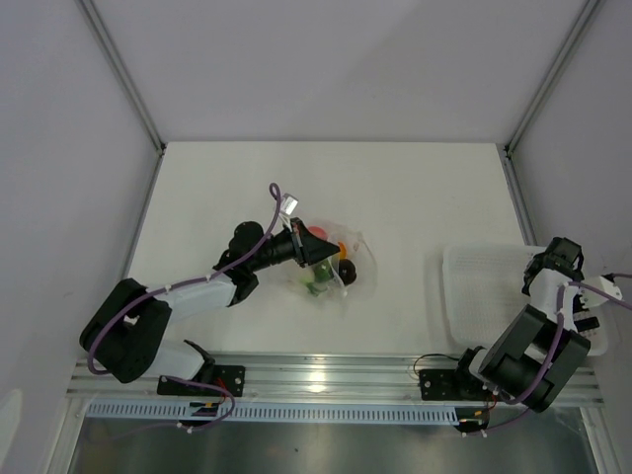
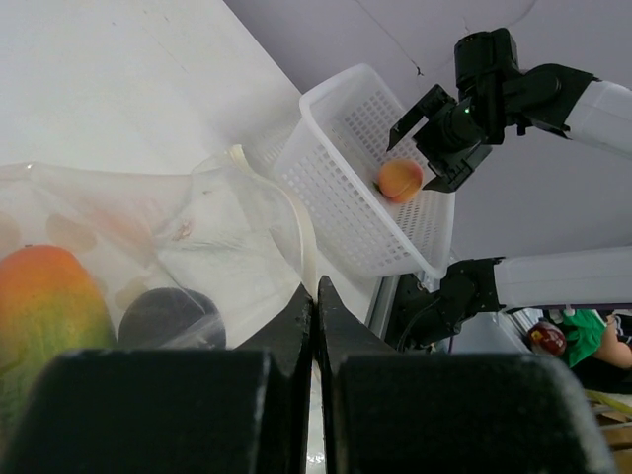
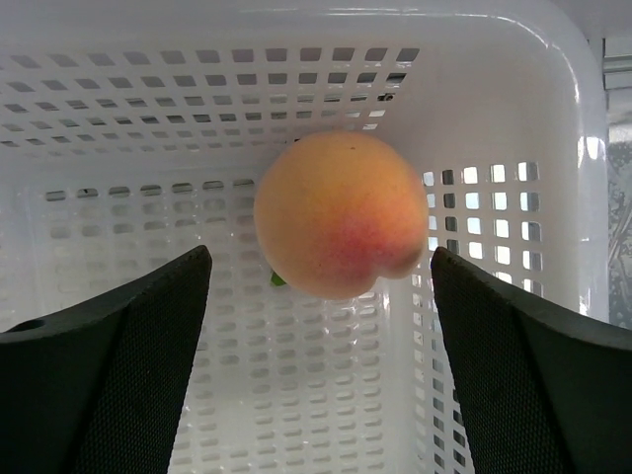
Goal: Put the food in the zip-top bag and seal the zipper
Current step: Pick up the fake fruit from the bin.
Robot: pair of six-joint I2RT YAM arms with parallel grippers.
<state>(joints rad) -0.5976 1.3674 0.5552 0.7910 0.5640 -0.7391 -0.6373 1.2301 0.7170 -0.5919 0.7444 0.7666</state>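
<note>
The clear zip-top bag (image 1: 331,265) lies mid-table with food inside: a red piece (image 1: 316,237), green pieces (image 1: 318,287) and a dark-purple one (image 1: 348,269). My left gripper (image 1: 318,253) is shut on the bag's mouth edge. In the left wrist view its fingertips (image 2: 316,296) pinch the pale edge strip (image 2: 308,252), with an orange-green fruit (image 2: 47,296) and the dark-purple piece (image 2: 168,316) behind the plastic. My right gripper (image 1: 559,257) is open over the white basket (image 1: 484,286). In the right wrist view the orange-peach round fruit (image 3: 341,212) sits just beyond the open gripper (image 3: 318,272), untouched.
The white slotted basket (image 3: 296,59) stands at the table's right side, near the right arm's base. It also shows in the left wrist view (image 2: 336,188) with the peach (image 2: 399,180) in it. An aluminium rail (image 1: 326,373) runs along the near edge.
</note>
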